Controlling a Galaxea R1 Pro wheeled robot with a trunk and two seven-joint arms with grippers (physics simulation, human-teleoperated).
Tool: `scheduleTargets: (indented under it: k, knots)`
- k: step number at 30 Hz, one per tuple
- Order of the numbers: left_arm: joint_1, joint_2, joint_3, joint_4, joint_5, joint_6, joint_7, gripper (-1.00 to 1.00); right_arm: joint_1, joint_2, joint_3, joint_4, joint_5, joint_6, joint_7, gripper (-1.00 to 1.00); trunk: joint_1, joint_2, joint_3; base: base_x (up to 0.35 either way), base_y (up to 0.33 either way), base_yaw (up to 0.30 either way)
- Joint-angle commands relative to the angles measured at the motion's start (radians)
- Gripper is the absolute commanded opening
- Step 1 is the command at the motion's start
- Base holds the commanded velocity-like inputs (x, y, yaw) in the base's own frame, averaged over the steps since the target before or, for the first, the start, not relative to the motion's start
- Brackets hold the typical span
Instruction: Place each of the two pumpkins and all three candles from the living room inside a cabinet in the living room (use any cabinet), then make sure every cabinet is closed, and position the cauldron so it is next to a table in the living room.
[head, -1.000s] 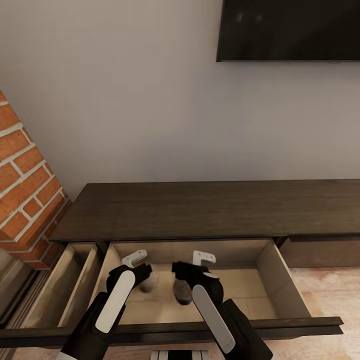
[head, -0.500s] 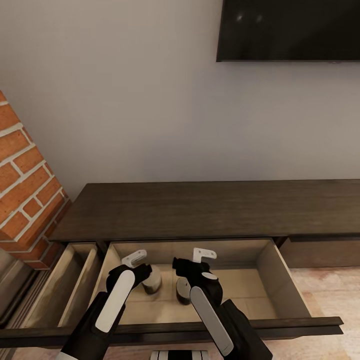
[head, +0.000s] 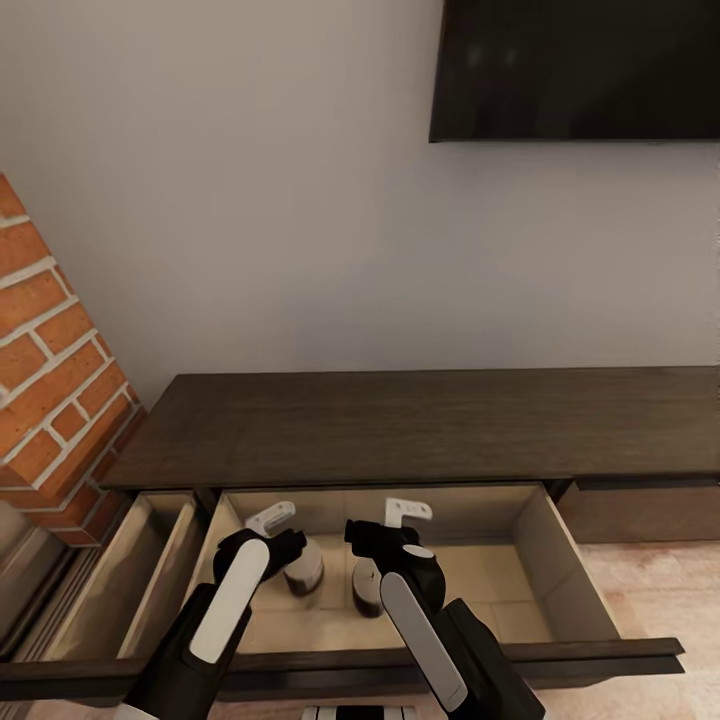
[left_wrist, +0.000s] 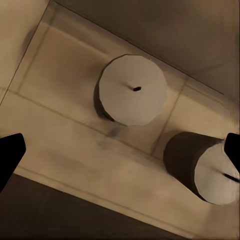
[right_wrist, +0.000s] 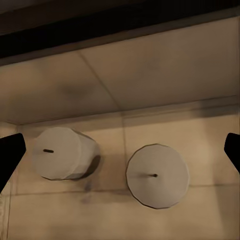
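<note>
Cabinet (head: 420, 425) sits against the wall, TV (head: 575, 70) mounted above it, brick column (head: 50, 350) off its end. Two drawers pulled out: a wide one (head: 570, 570) in the middle, a narrower one (head: 150, 570) on the brick side. Pale wood inside both.

Two candles stand upright on the floor of the wide drawer, about midway between its back and front, side by side, close but not touching. Candle nearer the brick column (head: 305, 568) sits under the left gripper (head: 282, 535); the other candle (head: 365, 585) sits under the right gripper (head: 385, 528). Grey sides, cream tops, short dark wicks.

Left wrist view: both candles (left_wrist: 132, 90) (left_wrist: 202, 167) below the gripper, fingertips (left_wrist: 10, 152) spread wide at the frame edges, nothing between them. Released.

Right wrist view: same pair (right_wrist: 62, 152) (right_wrist: 157, 175) on the drawer floor, fingertips (right_wrist: 9, 155) apart at the edges, grasping nothing. Released.

Both grippers hover just above the candles, inside the wide drawer's opening, clear of its walls. Drawer front (head: 600, 655) is toward the robot, out over the wood floor (head: 665, 590).

Cabinet top is bare dark wood.
</note>
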Motion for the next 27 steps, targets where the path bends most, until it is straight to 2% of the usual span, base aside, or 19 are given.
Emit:
scheduleTargets:
  k: [1,7,10,14,27]
  knots:
    - [-0.001,0.001,-0.001,-0.001,0.026,0.002,0.015,1.00,-0.001,0.000,0.001,-0.002,-0.008,0.002,-0.009,1.00,-0.001,0.000,0.003,0.000,0.000,0.000]
    - [-0.001,0.005,-0.003,-0.002,0.138,0.002,0.104,1.00,-0.001,0.000,0.001,-0.005,-0.010,0.004,-0.008,1.00,-0.003,0.001,0.026,0.000,0.000,0.000]
    - [-0.001,0.006,-0.003,-0.002,0.169,0.002,0.114,1.00,-0.001,0.000,0.002,-0.003,-0.010,0.004,-0.008,1.00,-0.005,0.002,0.038,0.000,0.000,0.000]
    - [-0.001,0.007,-0.003,-0.002,0.179,0.002,0.118,1.00,-0.001,0.000,0.003,0.000,-0.010,0.004,-0.008,1.00,-0.006,0.003,0.053,0.000,0.000,0.000]
    - [-0.001,0.008,-0.002,-0.002,0.181,0.002,0.119,1.00,-0.001,0.000,0.003,-0.008,-0.008,0.004,-0.008,1.00,-0.012,0.006,0.104,0.000,0.000,0.000]
